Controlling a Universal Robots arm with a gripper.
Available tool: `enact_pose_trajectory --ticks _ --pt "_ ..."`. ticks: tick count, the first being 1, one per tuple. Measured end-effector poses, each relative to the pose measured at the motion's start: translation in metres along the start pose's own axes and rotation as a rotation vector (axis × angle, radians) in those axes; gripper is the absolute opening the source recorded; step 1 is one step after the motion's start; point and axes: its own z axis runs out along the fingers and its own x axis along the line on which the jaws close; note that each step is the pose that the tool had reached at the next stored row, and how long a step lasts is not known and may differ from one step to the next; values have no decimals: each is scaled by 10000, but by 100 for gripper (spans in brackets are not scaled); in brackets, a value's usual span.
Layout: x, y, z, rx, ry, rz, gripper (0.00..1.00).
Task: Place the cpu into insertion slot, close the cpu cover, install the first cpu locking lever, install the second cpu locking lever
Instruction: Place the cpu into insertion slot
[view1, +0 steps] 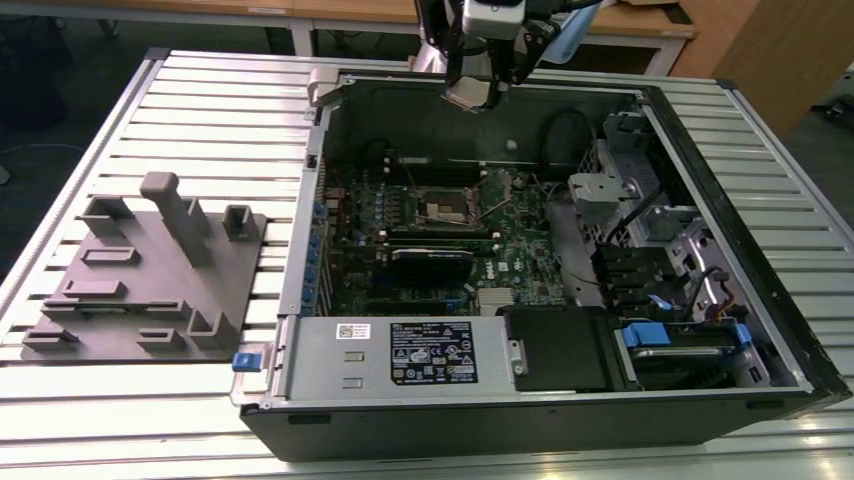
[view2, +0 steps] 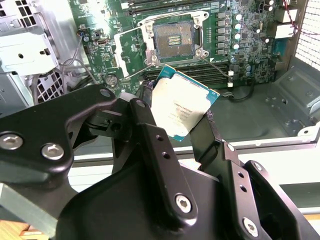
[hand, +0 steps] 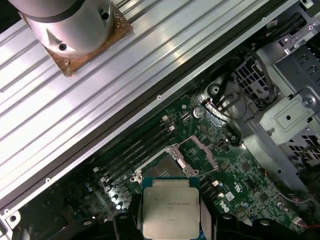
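Observation:
My gripper (view1: 473, 88) hangs over the far wall of the open computer case (view1: 694, 180), shut on the cpu (view1: 470, 95). In both wrist views the cpu (view2: 182, 107) (hand: 170, 207) is a flat silver-topped square chip pinched at two opposite edges by black fingers (view2: 145, 125). It is in the air, well above the green board (view1: 521, 250). The insertion slot (view2: 173, 40) (view1: 447, 206) lies bare, its pale grid showing. The cpu cover (hand: 204, 151) is a silvery frame tilted up beside the slot. Thin wire levers (view2: 220, 67) stick out near the socket.
A grey fixture plate (view1: 147, 280) with upright blocks lies at the exterior view's left of the case. Inside the case are a labelled power supply (view1: 400, 350), a black card (view1: 430, 262), long memory slots (view2: 200, 75) and metal drive cages (view1: 667, 250). The arm's base (hand: 70, 25) is bolted to the slatted table (view1: 214, 120).

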Motion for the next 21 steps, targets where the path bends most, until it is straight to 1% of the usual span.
enact_pose_trajectory --ticks 14,15,21 --pt "-7 -9 0 -1 -4 48 54" --pt "-8 -9 0 -1 -12 132 54" --pt "-8 -11 15 -24 -106 1191 54"
